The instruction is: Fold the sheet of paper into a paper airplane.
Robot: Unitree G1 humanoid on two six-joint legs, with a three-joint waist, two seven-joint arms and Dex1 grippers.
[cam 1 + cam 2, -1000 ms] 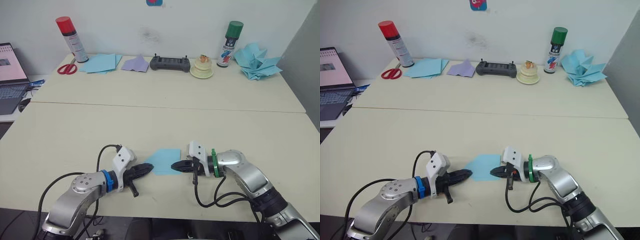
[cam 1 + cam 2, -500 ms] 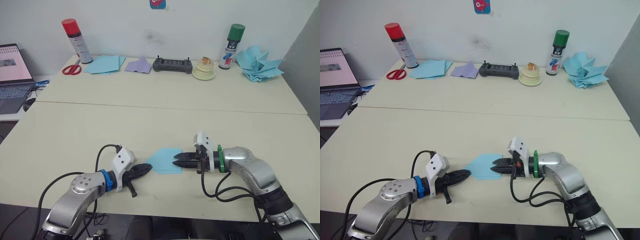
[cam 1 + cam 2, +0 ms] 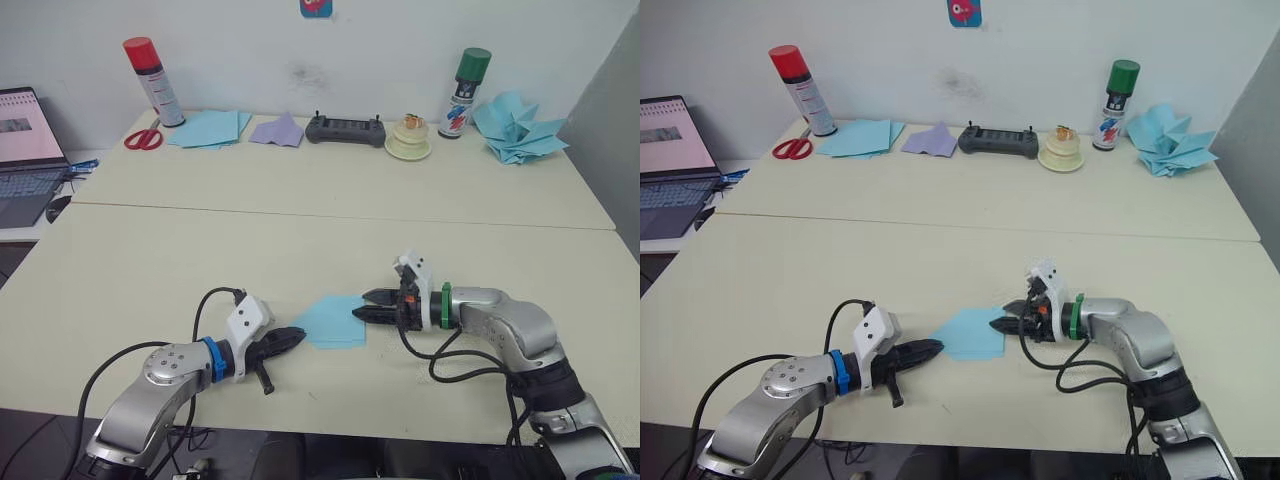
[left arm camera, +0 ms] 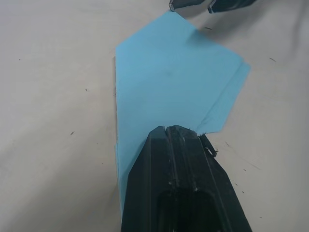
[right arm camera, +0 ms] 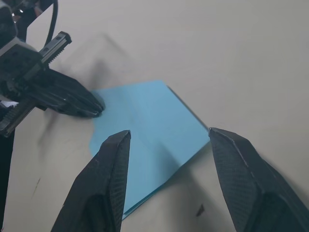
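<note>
We found the sheet of paper (image 3: pixel 331 322) flat on the near table (image 3: pixel 150 260), partly folded to a point, no airplane yet. Our left gripper (image 3: pixel 288 339), fingers closed, pressed its pointed end. Our right gripper (image 5: pixel 166 145) hovered wide apart at the opposite edge, holding nothing. Most folds remained

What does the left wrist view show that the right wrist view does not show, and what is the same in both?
Left wrist view: the left gripper from behind, fingers shut, tip resting on the sheet of paper, and the right gripper's tips at the sheet's far edge.

Right wrist view: the right gripper open, fingers spread above the sheet, and the left gripper seen from the front.

Both: the folded light-blue sheet lying flat on the table.
</note>
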